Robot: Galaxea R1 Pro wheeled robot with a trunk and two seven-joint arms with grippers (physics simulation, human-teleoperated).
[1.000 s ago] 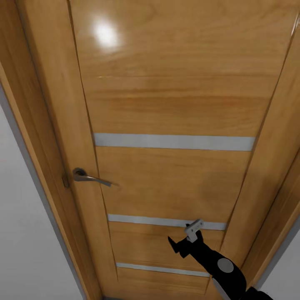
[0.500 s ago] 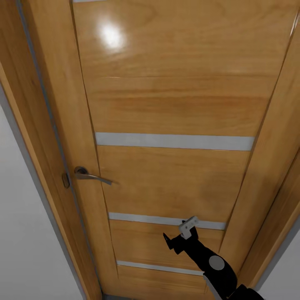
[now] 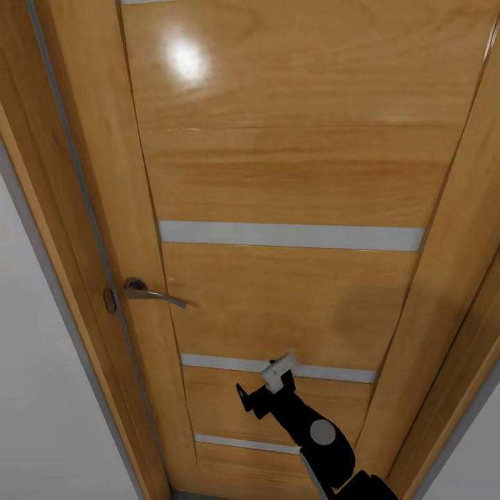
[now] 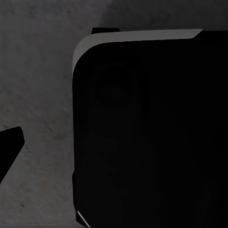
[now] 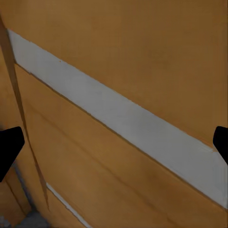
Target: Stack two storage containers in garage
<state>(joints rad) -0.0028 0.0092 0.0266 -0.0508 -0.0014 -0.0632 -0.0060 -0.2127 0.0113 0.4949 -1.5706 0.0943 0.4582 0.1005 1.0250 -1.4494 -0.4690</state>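
Right tool (image 3: 255, 401), fingers spread wide, hovers close before wooden door (image 3: 292, 173), below its handle (image 3: 149, 293).

Your right wrist camera faces wooden door (image 5: 142, 52), grey strip (image 5: 118, 121) crossing diagonally; dark fingertips (image 5: 8, 147) spread wide at frame edges.

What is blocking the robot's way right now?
A slightly open wooden door fills the path ahead. The right end effector reaches toward its lower panels, off to the side of the door handle. No containers show.
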